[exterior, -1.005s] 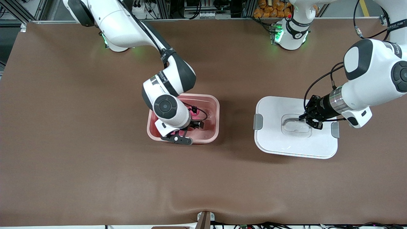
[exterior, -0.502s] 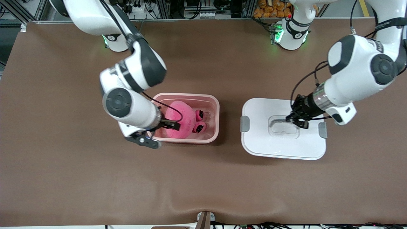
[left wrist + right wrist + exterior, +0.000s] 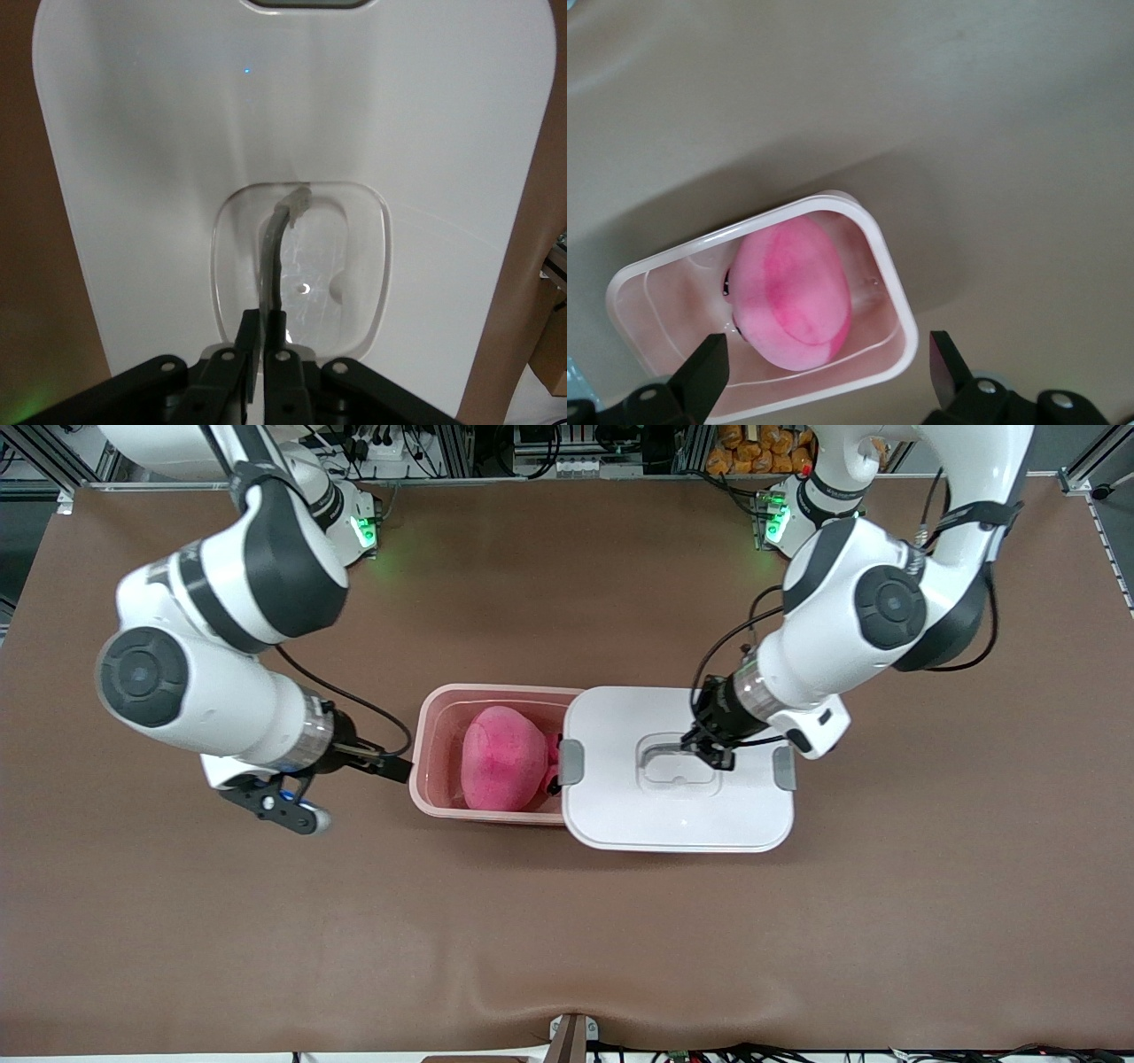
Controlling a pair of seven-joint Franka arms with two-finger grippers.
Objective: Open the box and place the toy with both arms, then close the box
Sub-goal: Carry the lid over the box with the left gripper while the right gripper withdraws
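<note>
The pink box [image 3: 425, 717] stands lidless mid-table with the hot-pink toy [image 3: 503, 757] lying in it. My left gripper [image 3: 709, 753] is shut on the clear-grey handle [image 3: 273, 257] of the white lid [image 3: 673, 815]. The lid hangs over the box's end toward the left arm and hides that rim and part of the toy. My right gripper [image 3: 394, 769] is open and empty, just outside the box's end toward the right arm. In the right wrist view the toy [image 3: 793, 292] fills much of the box [image 3: 890, 274], and the right gripper [image 3: 828, 359] has its jaws wide apart.
Brown table mat [image 3: 567, 921] lies bare around the box, with a raised wrinkle at its front edge [image 3: 567, 1005]. Grey side clips [image 3: 571, 763] [image 3: 783, 768] sit on the lid's two ends. Orange items [image 3: 753, 447] lie off the table by the left arm's base.
The right gripper has pulled out of the box toward its own end, leaving the toy inside. The left arm has carried the lid sideways until it overlaps the box.
</note>
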